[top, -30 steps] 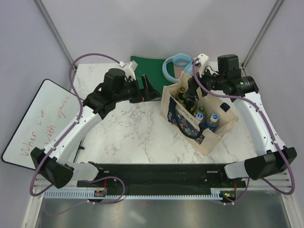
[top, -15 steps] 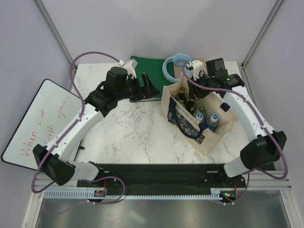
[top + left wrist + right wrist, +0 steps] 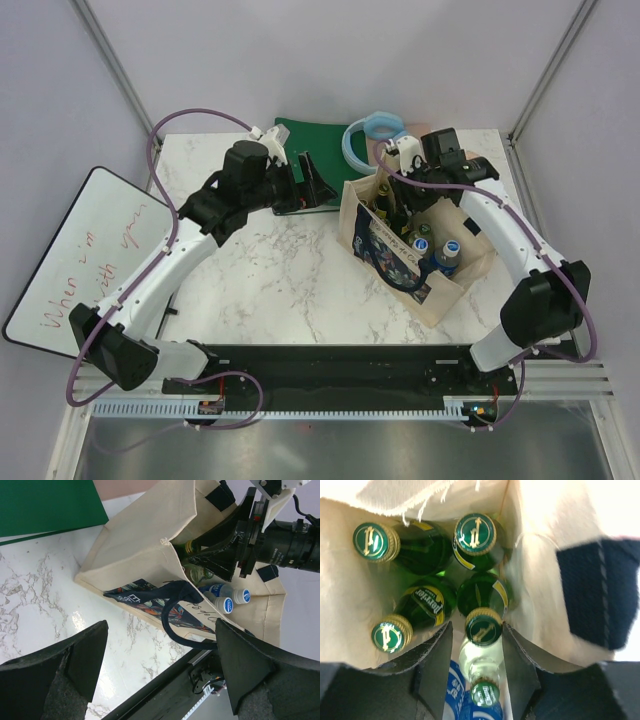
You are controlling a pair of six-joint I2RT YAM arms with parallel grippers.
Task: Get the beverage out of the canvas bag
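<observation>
Lifting now risked dragging the canvas bag (image 3: pixel 460 285) up or tipping it, since the green bottles stood packed tight inside, right of centre in the overhead view. The right gripper (image 3: pixel 476 645) pointed down into the bag mouth, jaws half-closed either side of one green bottle (image 3: pixel 482 597); firm contact could not be told. The left gripper (image 3: pixel 160 645) hung spread wide beside the bag, holding nothing.

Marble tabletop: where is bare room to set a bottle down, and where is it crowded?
Free: the broad marble bordered by the left arm, the canvas bag and the black base rail. Crowded: the back edge, with green mat and blue ring; and inside the bag, bottles packed tight around the right end effector, half-closed around a green bottle.
</observation>
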